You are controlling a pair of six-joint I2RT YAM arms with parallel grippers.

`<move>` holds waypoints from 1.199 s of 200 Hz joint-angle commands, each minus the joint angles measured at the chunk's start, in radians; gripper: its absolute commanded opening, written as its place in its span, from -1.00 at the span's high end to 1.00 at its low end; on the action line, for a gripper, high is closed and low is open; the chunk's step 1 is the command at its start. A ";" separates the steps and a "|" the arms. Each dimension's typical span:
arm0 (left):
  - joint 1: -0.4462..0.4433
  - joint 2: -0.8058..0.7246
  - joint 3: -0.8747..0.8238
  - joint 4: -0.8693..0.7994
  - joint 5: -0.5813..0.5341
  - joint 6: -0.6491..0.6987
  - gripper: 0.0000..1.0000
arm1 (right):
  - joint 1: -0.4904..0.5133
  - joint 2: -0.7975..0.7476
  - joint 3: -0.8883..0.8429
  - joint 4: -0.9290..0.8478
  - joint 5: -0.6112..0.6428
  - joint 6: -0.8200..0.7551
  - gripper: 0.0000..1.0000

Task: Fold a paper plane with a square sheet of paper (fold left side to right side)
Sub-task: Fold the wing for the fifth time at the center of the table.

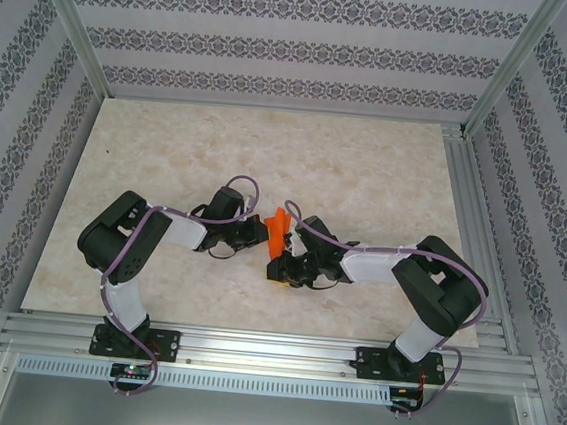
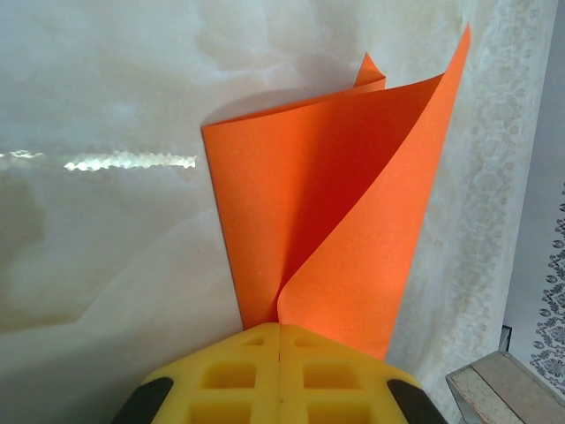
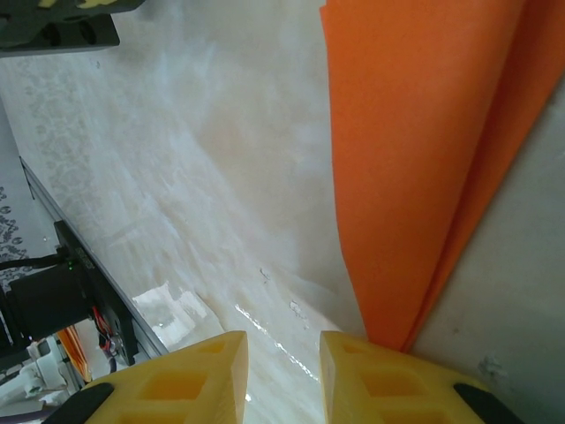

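Square sheet of paper (image 1: pixel 279 234), bright orange, stands up off the pale marbled worktop (image 1: pixel 369 160) near its middle, between the two claws. The top view gives that placing, but there the sheet is only a small upright sliver.

The left wrist view adds the shape. The sheet (image 2: pixel 327 221) is bent over on itself, one layer curling in front of another, with a corner of the back layer peeking over the top edge. Both layers narrow down into the left claw (image 2: pixel 280 329), whose yellow fingers (image 2: pixel 229 375) are pressed together on the paper's lower end.

The right wrist view shows the sheet (image 3: pixel 415 159) as a long hanging fold in several layers. It tapers to a point that meets the tip of one yellow finger (image 3: pixel 380 371). The right claw (image 3: pixel 282 340) is released: its fingers stand apart with bare worktop between them, and the paper lies outside that gap.

By count there is one sheet, two arms and two claws, with the left claw (image 1: pixel 257 232) holding the paper and the right claw (image 1: pixel 283 271) at its near end.
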 commanded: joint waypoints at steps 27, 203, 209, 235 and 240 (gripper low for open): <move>0.030 0.045 -0.023 -0.090 -0.101 0.031 1.00 | 0.019 0.037 0.035 -0.037 0.026 -0.011 0.44; 0.033 0.042 -0.025 -0.094 -0.109 0.036 1.00 | -0.138 -0.109 0.131 -0.114 0.023 -0.101 0.42; 0.033 0.042 -0.025 -0.095 -0.112 0.036 1.00 | -0.139 -0.100 0.144 -0.124 0.033 -0.110 0.43; 0.033 0.042 -0.024 -0.095 -0.112 0.034 1.00 | -0.144 -0.050 0.178 -0.123 0.060 -0.119 0.43; 0.032 0.045 -0.021 -0.095 -0.112 0.034 1.00 | -0.145 -0.038 0.181 -0.112 0.060 -0.115 0.42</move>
